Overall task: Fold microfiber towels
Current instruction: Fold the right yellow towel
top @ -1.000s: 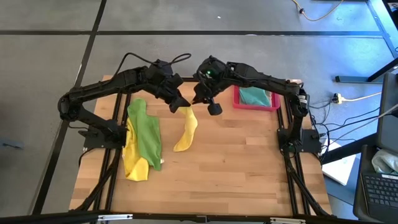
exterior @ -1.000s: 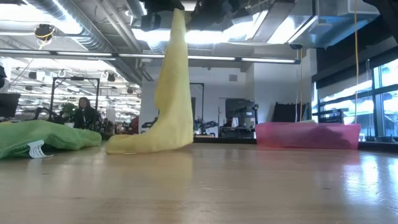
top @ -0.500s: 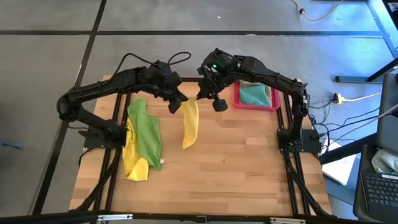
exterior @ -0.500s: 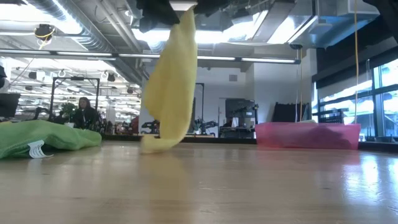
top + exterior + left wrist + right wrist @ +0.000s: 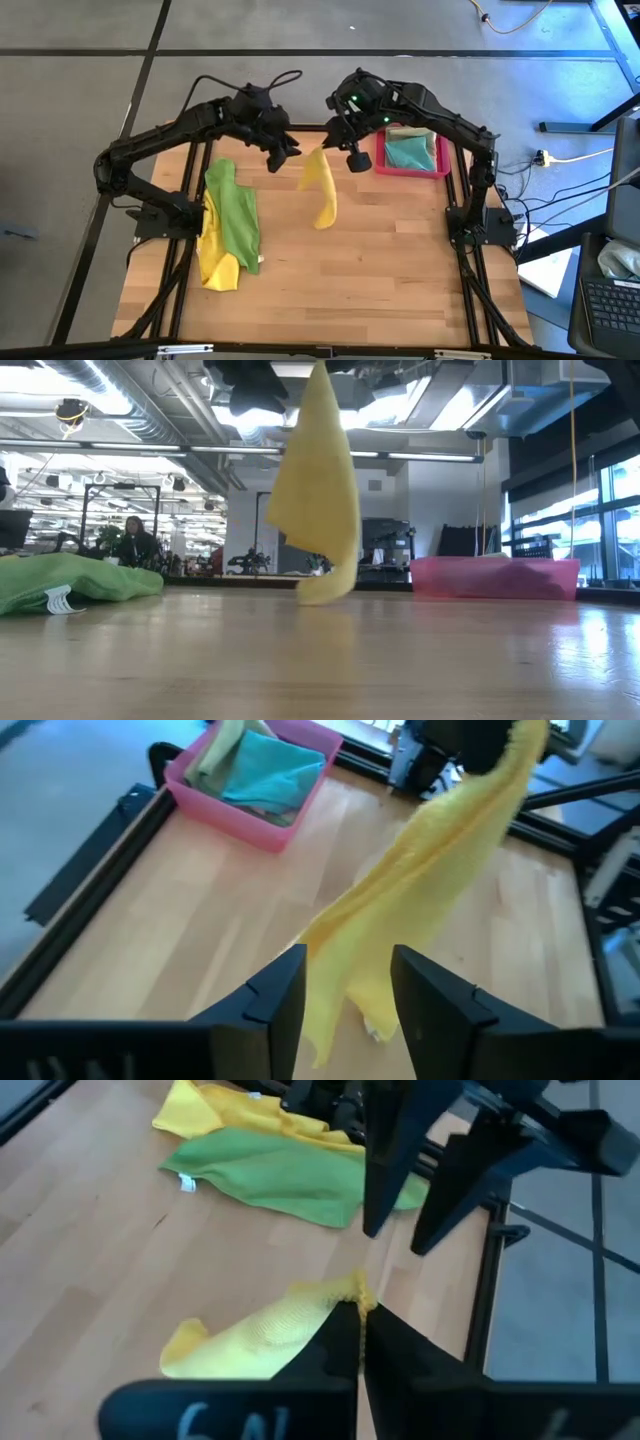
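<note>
Fingers of the right hand (image 5: 357, 1342) are pinched shut on one corner of a yellow towel (image 5: 322, 192), holding it high over the back middle of the tabletop (image 5: 400, 270), at about twelve o'clock from the table's centre in the overhead view. The cloth hangs down from that corner and, seen from table height, its lowest tip (image 5: 322, 596) looks to be just at the wood, though I cannot tell if it touches. Lifting by one corner lets the cloth drop open, which I judge is meant to make an edge easy to find for a fold.

At about nine o'clock from the right hand, close by, the left hand (image 5: 345, 995) has its fingers spread apart, gripping nothing. In its own wrist view the hanging yellow cloth passes between and beyond the two fingers, so it seems placed to catch a second corner or edge.

Farther out, toward nine o'clock on the tabletop, a bright green towel (image 5: 233, 215) lies crumpled over another yellow towel (image 5: 217, 265), apparently waiting unfolded. At about two o'clock, by the back right edge, a pink tray (image 5: 384, 165) holds a teal towel (image 5: 410, 154) with a pale olive one (image 5: 222, 742) beside it.
</note>
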Robot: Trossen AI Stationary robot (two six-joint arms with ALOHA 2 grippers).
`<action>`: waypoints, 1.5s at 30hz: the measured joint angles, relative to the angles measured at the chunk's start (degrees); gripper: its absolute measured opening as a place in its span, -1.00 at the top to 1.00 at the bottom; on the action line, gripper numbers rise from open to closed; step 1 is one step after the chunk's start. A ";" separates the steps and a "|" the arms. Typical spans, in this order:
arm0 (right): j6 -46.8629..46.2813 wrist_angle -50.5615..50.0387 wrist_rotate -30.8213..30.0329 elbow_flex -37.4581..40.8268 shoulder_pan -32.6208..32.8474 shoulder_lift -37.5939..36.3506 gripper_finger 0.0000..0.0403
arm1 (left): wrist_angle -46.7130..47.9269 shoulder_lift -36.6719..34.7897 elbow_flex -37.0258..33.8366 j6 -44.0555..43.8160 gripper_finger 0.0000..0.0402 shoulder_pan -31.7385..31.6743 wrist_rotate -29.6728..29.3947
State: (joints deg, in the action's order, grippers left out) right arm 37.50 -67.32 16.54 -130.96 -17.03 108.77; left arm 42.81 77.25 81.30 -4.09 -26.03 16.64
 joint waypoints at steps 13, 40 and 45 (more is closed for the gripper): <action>-1.22 -1.42 -0.07 -4.12 -2.23 -0.36 0.96 | -3.48 0.98 -8.85 -0.24 0.29 6.64 -2.27; -1.31 -4.98 -0.07 -4.06 -2.70 -0.98 0.97 | -7.66 3.66 -9.09 2.37 0.29 4.49 -3.40; -1.42 -4.88 -0.11 -4.04 -2.70 -1.01 0.92 | -7.25 7.65 -9.11 1.67 0.29 4.40 -3.48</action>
State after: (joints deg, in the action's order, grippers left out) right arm 36.07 -72.20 16.43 -135.00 -19.73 107.77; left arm 35.55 84.90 72.18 -2.41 -21.63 13.15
